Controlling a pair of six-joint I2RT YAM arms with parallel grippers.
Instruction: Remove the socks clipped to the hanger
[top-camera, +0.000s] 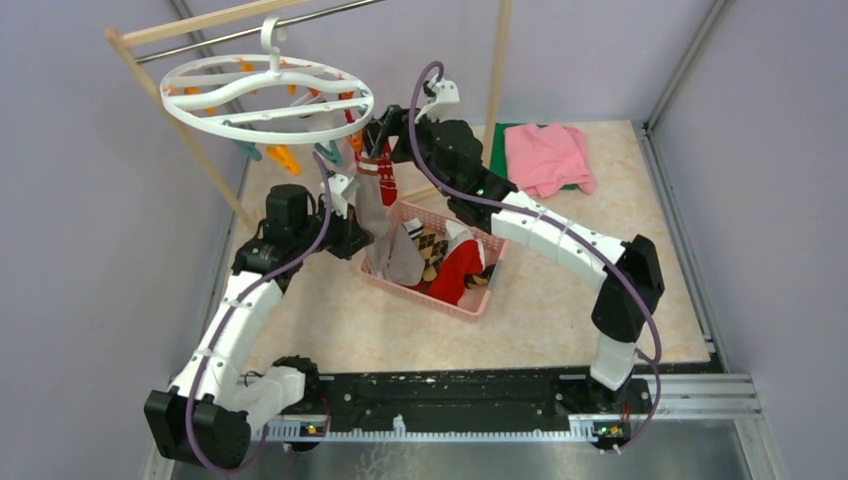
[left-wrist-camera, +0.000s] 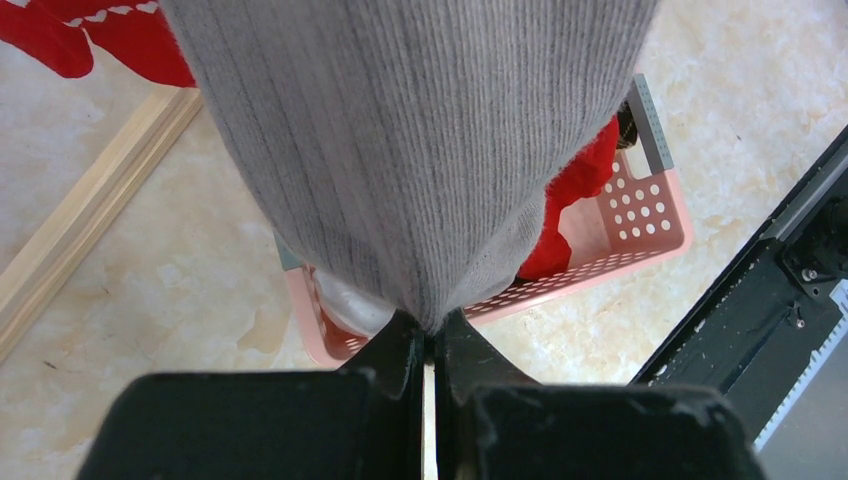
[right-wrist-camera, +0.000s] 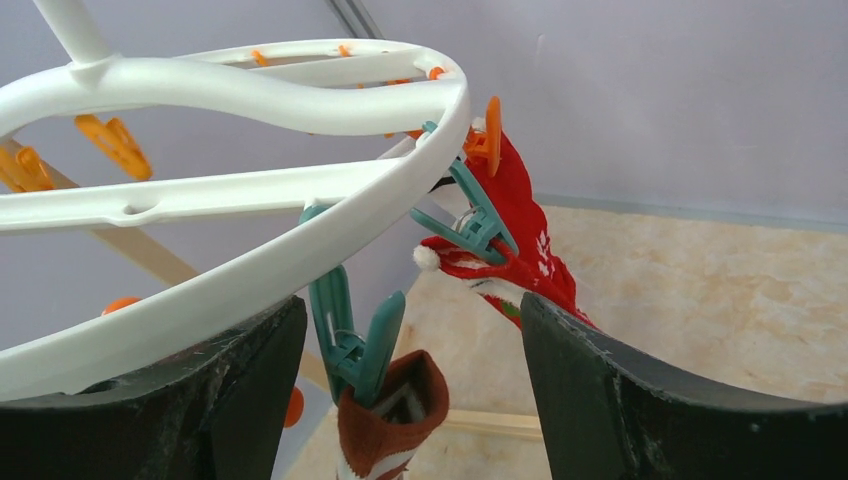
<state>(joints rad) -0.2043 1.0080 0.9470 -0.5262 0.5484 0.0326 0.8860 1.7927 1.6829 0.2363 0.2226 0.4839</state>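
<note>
Pinching grey sock (left-wrist-camera: 420, 150) below hanger (right-wrist-camera: 250, 90) in left gripper (left-wrist-camera: 432, 345) for tug; straddling teal clip (right-wrist-camera: 355, 340) under hanger with wide-spread right gripper (right-wrist-camera: 415, 345), likely to squeeze.

From where I stand, no writing, label, brand or number can be read on anything. The nearest thing to a mark is the white snowflake-like pattern knitted into the red sock (right-wrist-camera: 520, 200) clipped to the white plastic oval hanger (right-wrist-camera: 250, 85), and that is ornament, not lettering.
</note>
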